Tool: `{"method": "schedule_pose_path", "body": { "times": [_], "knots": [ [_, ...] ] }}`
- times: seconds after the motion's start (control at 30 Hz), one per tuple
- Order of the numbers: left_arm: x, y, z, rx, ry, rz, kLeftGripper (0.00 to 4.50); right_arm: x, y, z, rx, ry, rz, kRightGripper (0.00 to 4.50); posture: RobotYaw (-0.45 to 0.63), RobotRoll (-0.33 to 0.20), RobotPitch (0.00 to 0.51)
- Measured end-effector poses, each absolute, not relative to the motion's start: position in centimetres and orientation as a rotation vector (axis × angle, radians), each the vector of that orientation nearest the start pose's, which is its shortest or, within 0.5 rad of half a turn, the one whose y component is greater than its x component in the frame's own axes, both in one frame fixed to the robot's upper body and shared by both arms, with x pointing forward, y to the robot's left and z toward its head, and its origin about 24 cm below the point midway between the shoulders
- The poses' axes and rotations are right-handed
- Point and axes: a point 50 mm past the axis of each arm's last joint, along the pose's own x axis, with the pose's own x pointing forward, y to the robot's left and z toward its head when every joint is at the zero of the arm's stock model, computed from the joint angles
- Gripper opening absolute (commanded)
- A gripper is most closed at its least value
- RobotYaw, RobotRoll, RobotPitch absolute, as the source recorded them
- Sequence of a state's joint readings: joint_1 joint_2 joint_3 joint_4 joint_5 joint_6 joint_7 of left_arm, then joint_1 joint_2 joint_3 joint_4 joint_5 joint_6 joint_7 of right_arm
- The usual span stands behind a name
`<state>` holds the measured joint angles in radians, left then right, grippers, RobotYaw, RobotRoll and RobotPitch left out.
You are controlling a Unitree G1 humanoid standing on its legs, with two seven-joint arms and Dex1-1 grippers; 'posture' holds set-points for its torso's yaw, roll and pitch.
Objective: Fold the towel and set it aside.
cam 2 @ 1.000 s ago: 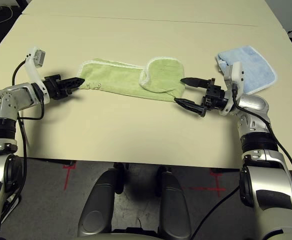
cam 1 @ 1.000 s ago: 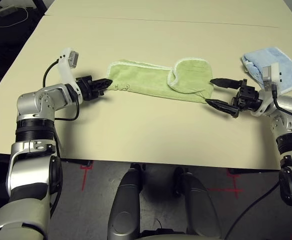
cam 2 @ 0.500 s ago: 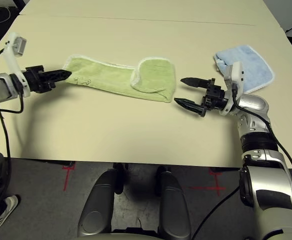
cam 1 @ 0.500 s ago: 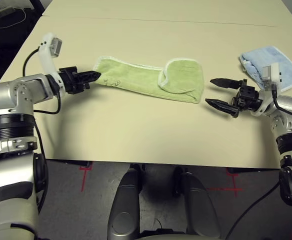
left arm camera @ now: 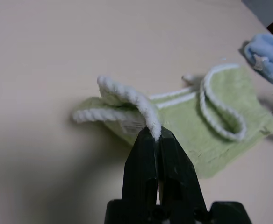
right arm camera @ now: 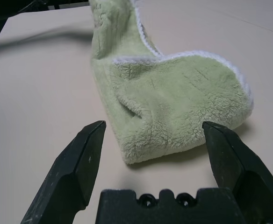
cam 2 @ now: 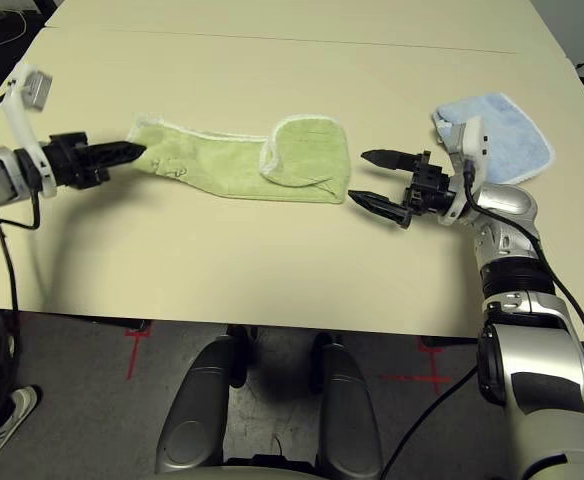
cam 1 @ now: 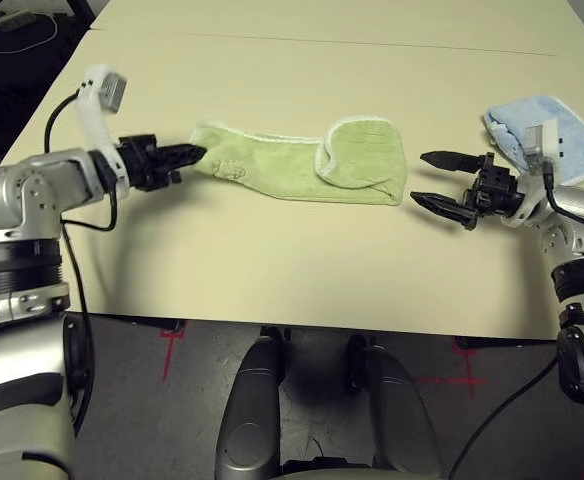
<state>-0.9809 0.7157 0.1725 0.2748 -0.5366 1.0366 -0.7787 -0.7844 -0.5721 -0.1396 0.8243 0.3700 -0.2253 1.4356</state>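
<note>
At a tan table [cam 1: 272, 270], the robot's left gripper [cam 1: 184, 156] is clenched on the white-stitched corner of the light green towel [cam 1: 302, 170], holding that end just off the surface while the rest lies flat across the middle of the table. The wrist camera shows the two black fingers [left arm camera: 157, 154] pinched tight on the corded edging, with the lifted corner curling back over itself.

On the other side, the right gripper [cam 1: 434, 180] hovers just beside the towel's far end, jaws spread wide and empty, pointing at the cloth without touching it. That end is already doubled over, a rounded flap lying on top of the strip.

By the look of things, the fold is under way: one end is turned in, and the left arm has the other end in hand to carry it across. The next move likely calls for drawing the pinched corner over toward the doubled end without dragging the whole towel along, since nothing pins it down; the open right gripper seems well placed to hold or take the near edge.

Farther back, a light blue towel [cam 1: 562, 135] sits folded near the right edge of the table, behind the right wrist, well apart from the green one. No bin, tray or basket is in view to receive the folded towel.
</note>
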Motion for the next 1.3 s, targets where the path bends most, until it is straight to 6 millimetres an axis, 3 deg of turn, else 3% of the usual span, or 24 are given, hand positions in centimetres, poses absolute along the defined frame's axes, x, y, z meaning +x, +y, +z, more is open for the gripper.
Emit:
{"method": "schedule_pose_path", "body": {
  "times": [0.23,0.57,1.0,1.3],
  "knots": [
    [34.7,17.3,29.3,-0.035,0.144,-0.928,0.02,33.9,-24.4,16.6,-0.264,-0.194,1.139,4.5,0.09,0.0,0.238],
    [34.3,11.9,29.3,-0.012,0.15,-1.134,0.02,33.9,-24.5,16.6,-0.262,-0.19,1.138,4.5,0.09,0.0,0.235],
    [36.3,8.4,28.2,0.012,0.142,-1.163,0.02,33.8,-24.5,16.3,-0.251,-0.178,1.135,4.5,0.08,0.0,0.229],
    [35.4,6.1,28.8,0.047,0.157,-1.306,0.02,33.9,-24.5,16.3,-0.251,-0.178,1.13,4.5,0.08,0.0,0.228]
  ]
}}
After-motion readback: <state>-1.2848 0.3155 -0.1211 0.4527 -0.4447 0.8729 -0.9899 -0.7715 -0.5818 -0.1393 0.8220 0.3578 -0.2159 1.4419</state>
